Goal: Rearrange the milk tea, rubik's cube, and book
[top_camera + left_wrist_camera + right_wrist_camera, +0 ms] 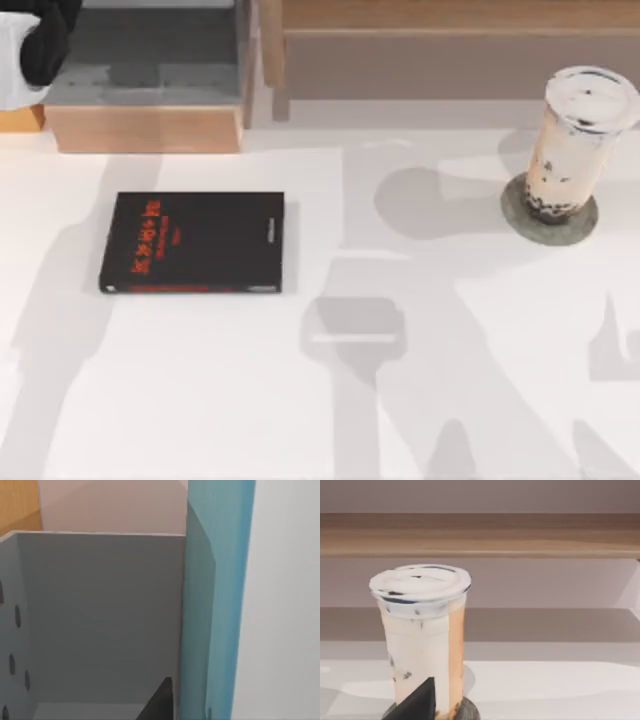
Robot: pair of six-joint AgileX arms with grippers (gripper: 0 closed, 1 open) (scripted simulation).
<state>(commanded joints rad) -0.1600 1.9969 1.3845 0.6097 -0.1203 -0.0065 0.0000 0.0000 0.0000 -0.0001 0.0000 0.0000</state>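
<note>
Milk tea (pixel 570 150) is standing upright on a flat grey round disc (pixel 549 213) near the right edge of the white table (pixel 300 400), in the top view. In the right wrist view the cup (pixel 422 640) is sitting close in front of the right claw, and one dark fingertip (pixel 417 702) is showing low before the cup, apart from it or touching it, I cannot tell which. Whether the right claw is spread or pressed together, I cannot tell.

The book (pixel 193 242) is lying flat on the left half of the table with its black cover and red lettering facing up, well apart from the milk tea.

The left arm (pixel 40 40) is sitting at the far left corner, over a grey box with wooden walls (pixel 150 90). In the left wrist view one dark fingertip (pixel 160 702) is showing before a grey wall (pixel 100 615), beside a light blue upright panel (pixel 215 605). For the left claw too, I cannot tell how the fingers are standing.
</note>
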